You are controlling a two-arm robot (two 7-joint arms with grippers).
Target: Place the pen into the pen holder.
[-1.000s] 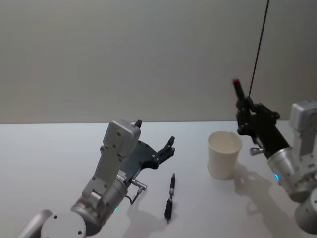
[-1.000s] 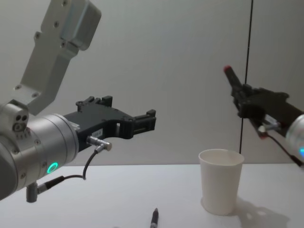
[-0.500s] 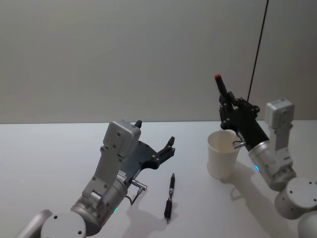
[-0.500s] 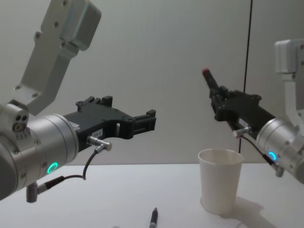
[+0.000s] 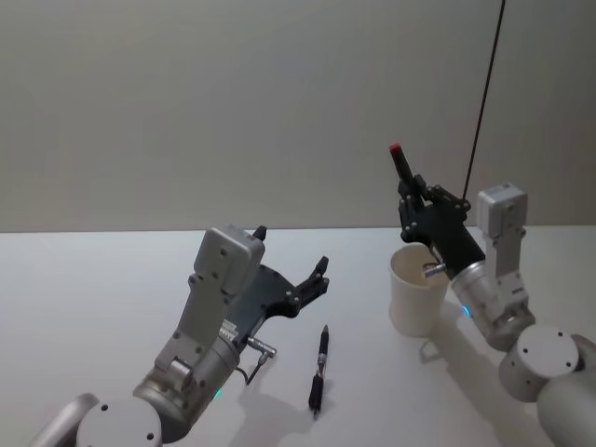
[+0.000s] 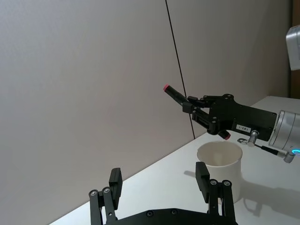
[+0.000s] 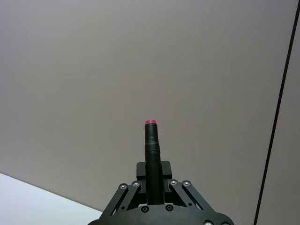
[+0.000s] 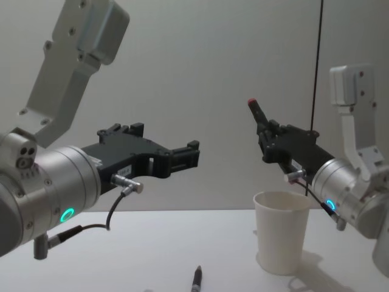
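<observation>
Plain grey wall behind, white surface [image 5: 84,307] in front. Clamped tight between the fingers of the right end effector [image 5: 411,200]: a slim black pen with a red tip [image 5: 400,166], tilted upward, hung just above the rim of the plain white tapered paper cup [image 5: 414,303]. Cup upright on the surface. Hovered to the left, fingers spread apart, the left end effector [image 5: 291,248], near a second black pen [image 5: 319,368] lying flat on the surface, apart from the cup.
</observation>
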